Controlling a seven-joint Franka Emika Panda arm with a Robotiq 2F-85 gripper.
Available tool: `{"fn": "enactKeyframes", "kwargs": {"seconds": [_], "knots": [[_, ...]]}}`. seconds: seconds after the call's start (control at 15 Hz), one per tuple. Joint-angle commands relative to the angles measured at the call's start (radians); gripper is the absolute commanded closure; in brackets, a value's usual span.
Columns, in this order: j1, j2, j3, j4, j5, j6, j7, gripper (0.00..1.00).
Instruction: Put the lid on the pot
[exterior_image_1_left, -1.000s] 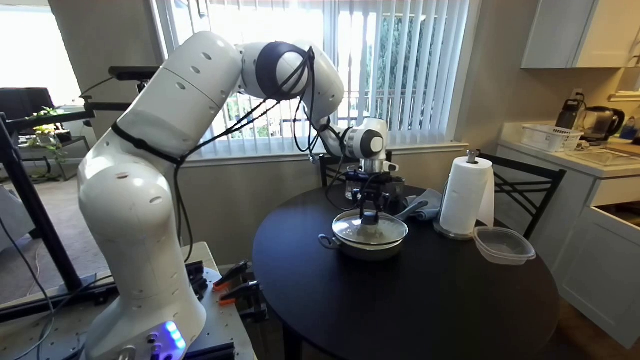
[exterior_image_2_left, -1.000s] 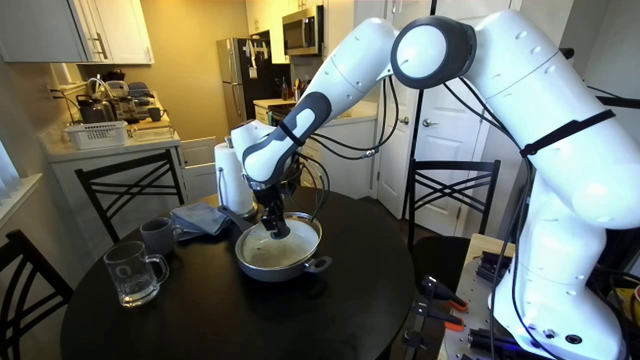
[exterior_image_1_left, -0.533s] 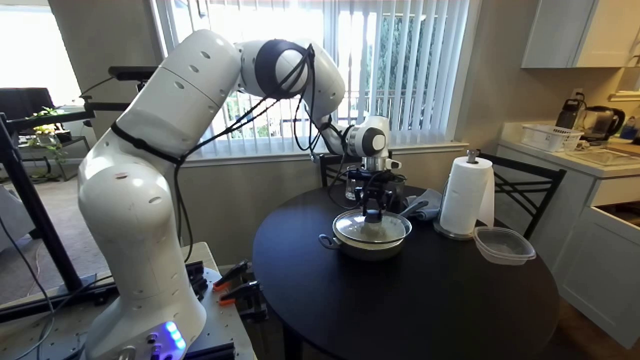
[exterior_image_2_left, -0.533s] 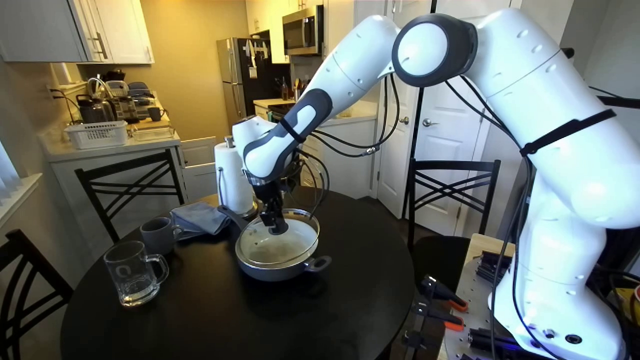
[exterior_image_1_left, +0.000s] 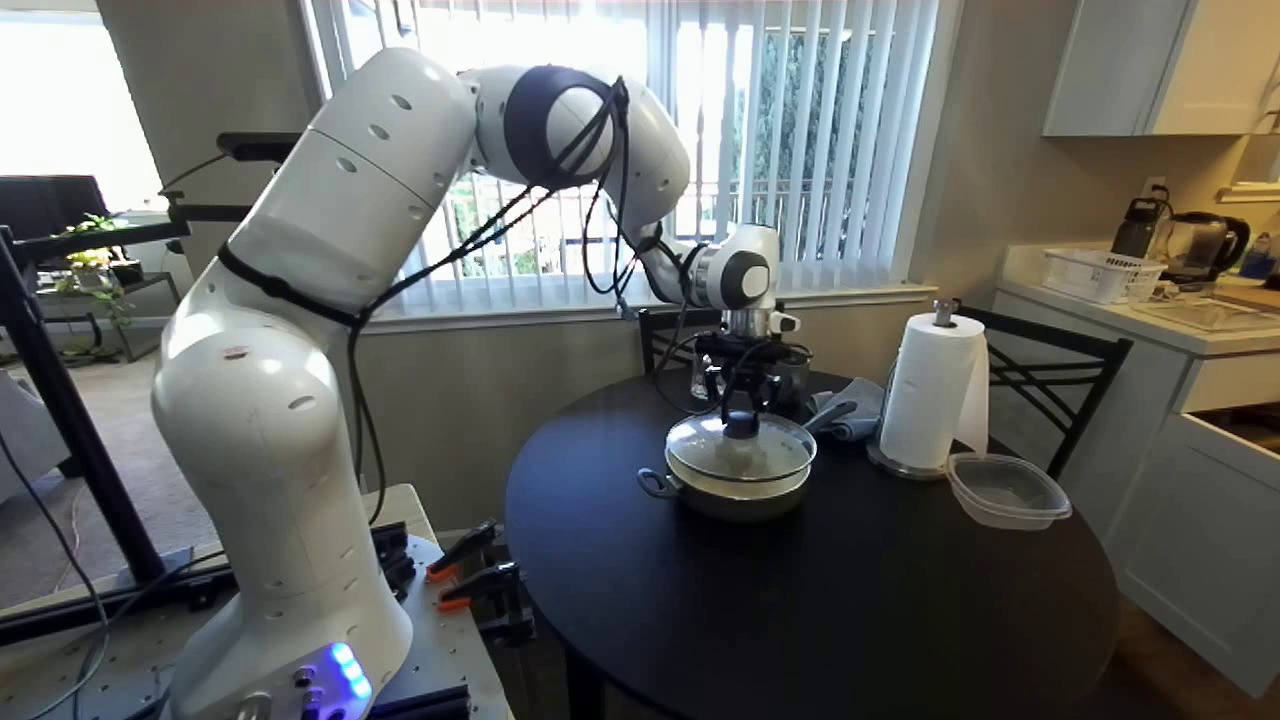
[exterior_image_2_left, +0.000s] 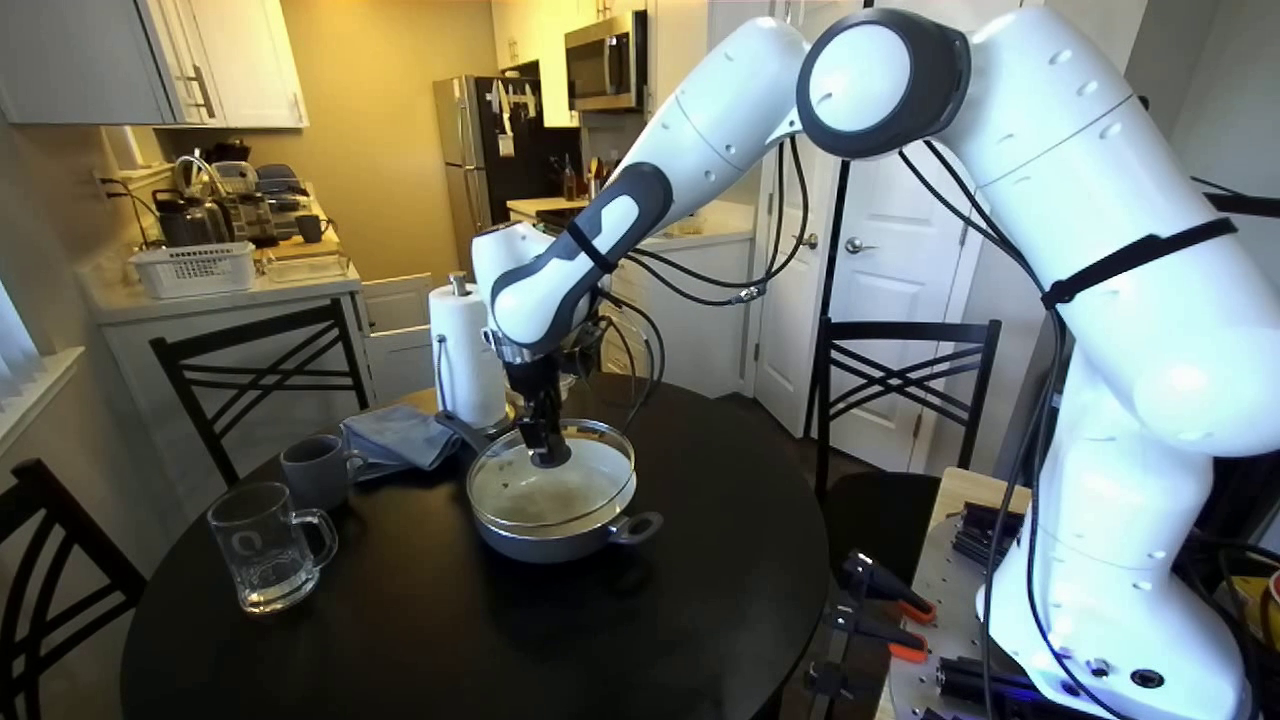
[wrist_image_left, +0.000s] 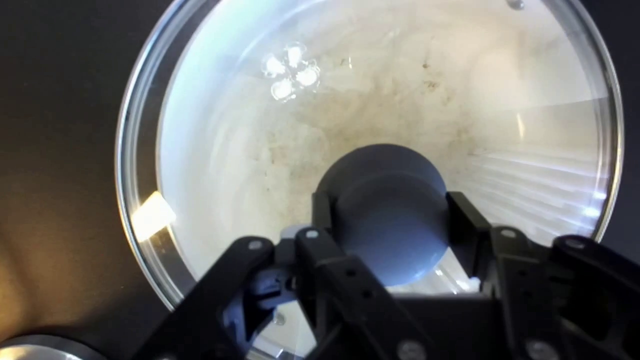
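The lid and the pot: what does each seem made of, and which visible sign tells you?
The lid looks like clear, glossy glass: it is see-through and catches bright reflections; its shiny rim suggests metal. The pot is probably coated metal: matt grey outside, pale inside, though the look alone leaves that open.

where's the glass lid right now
In an exterior view, the lid is over the pot, left of the paper towel roll; the wrist view shows the claw gripping its dark knob.
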Motion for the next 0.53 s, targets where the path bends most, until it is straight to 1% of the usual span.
{"fn": "enactKeyframes", "kwargs": {"seconds": [0.0,0.47], "knots": [[-0.034,-0.056,0.035,-0.068,0.040,-0.010,-0.070,0.67],[-0.046,-0.071,0.044,-0.113,0.040,0.037,-0.107,0.67]]}}
